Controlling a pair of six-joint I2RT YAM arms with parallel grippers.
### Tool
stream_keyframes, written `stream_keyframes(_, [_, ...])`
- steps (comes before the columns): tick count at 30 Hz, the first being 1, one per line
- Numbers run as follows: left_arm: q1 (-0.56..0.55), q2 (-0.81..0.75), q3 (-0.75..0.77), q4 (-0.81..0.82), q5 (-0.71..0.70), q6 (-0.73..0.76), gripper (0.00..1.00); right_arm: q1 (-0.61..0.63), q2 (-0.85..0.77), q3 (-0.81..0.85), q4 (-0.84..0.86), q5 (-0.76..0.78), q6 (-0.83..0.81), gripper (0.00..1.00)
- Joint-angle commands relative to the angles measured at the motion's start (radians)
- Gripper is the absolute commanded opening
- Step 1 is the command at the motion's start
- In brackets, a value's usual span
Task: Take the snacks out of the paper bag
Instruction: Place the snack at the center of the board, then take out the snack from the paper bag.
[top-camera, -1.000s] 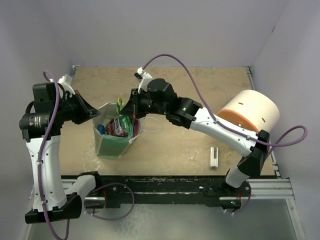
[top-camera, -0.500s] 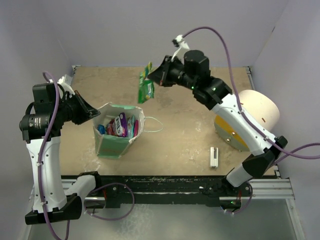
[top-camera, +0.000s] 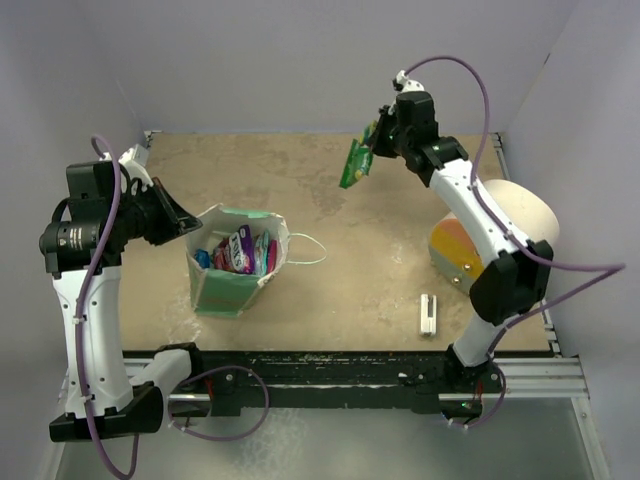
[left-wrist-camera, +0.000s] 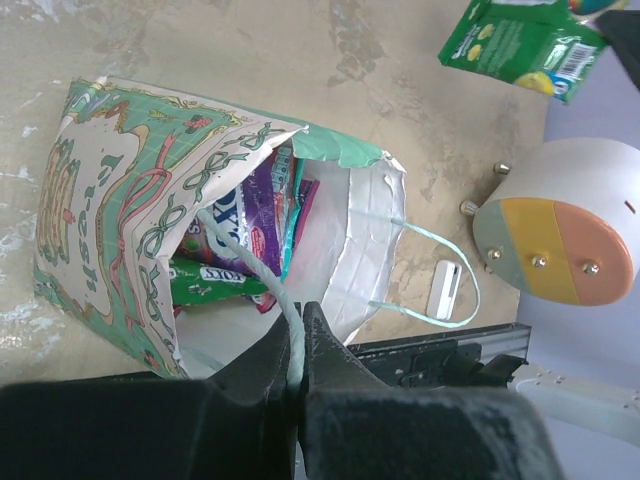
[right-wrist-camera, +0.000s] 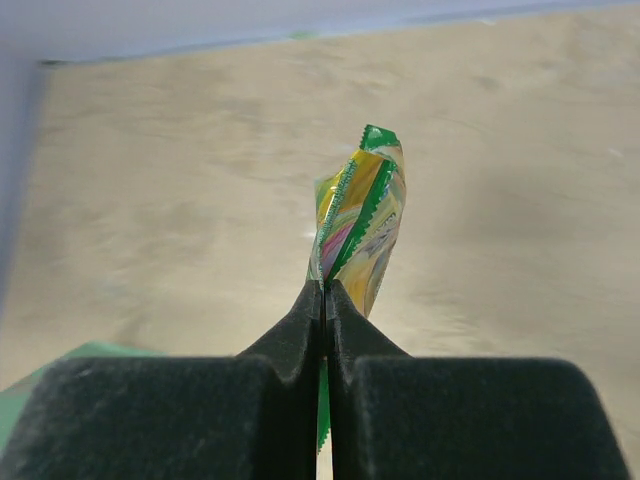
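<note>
The mint-green paper bag (top-camera: 226, 282) stands open at the left of the table, with pink and green snack packets (top-camera: 240, 252) inside. My left gripper (left-wrist-camera: 295, 345) is shut on one of the bag's string handles (left-wrist-camera: 255, 262), which runs up between its jaws. The other string handle (left-wrist-camera: 448, 272) sticks out in the air from the bag's right rim. High over the far middle of the table, my right gripper (top-camera: 372, 148) is shut on the edge of a green snack packet (top-camera: 354, 163), which hangs in the air. In the right wrist view that packet (right-wrist-camera: 362, 215) sticks out beyond the pinched jaws.
A big cream cylinder with an orange end (top-camera: 495, 235) lies at the right side. A small white stick (top-camera: 428, 314) lies near the front edge. A black rail (top-camera: 330, 370) runs along the near edge, and walls enclose the table.
My right gripper has lifted the green packet out of the bag and carried it up and to the right, toward the far side. The left arm has held still on the handle.
</note>
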Motion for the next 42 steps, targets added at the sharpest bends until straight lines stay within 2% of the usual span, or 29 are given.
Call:
stream_keyframes(1, [0.002,0.002,0.048,0.003,0.031,0.033,0.0,-0.103,0.061,-0.032,0.007,0.091,-0.115,0.0])
stream_keyframes(6, [0.003,0.007,0.056,-0.017,0.021,0.05,0.0,-0.156,0.175,0.024,-0.084,0.208,-0.218,0.0])
stream_keyframes(9, [0.004,0.009,0.056,-0.031,0.013,0.054,0.0,-0.148,0.29,0.138,-0.218,0.33,-0.254,0.0])
stream_keyframes(12, [0.004,0.007,0.049,-0.037,0.011,0.051,0.0,-0.104,0.405,0.218,-0.262,0.339,-0.248,0.0])
stream_keyframes(14, [0.003,0.006,0.047,-0.04,0.006,0.049,0.0,-0.064,0.499,0.287,-0.285,0.26,-0.219,0.13])
stream_keyframes(18, [0.004,0.013,0.049,-0.029,0.019,0.043,0.0,-0.026,0.573,0.402,-0.259,-0.153,-0.134,0.4])
stream_keyframes(20, [0.004,0.016,0.049,-0.013,0.028,0.037,0.0,-0.029,0.52,0.3,-0.13,-0.326,-0.023,0.49])
stream_keyframes(23, [0.003,0.012,0.04,0.029,0.046,0.031,0.0,-0.029,0.419,0.184,-0.018,-0.396,0.049,0.61])
stream_keyframes(29, [0.003,-0.039,-0.031,0.145,0.098,0.017,0.0,-0.009,0.257,0.059,-0.071,-0.475,0.0,0.64])
stream_keyframes(33, [0.003,-0.082,-0.084,0.235,0.144,0.012,0.0,0.046,0.122,-0.046,-0.057,-0.496,0.011,0.65])
stream_keyframes(39, [0.003,-0.124,-0.143,0.297,0.206,-0.013,0.0,0.152,-0.072,-0.173,0.03,-0.454,0.124,0.65])
stream_keyframes(42, [0.004,-0.131,-0.168,0.297,0.208,-0.018,0.0,0.248,-0.129,-0.217,0.096,-0.418,0.186,0.64])
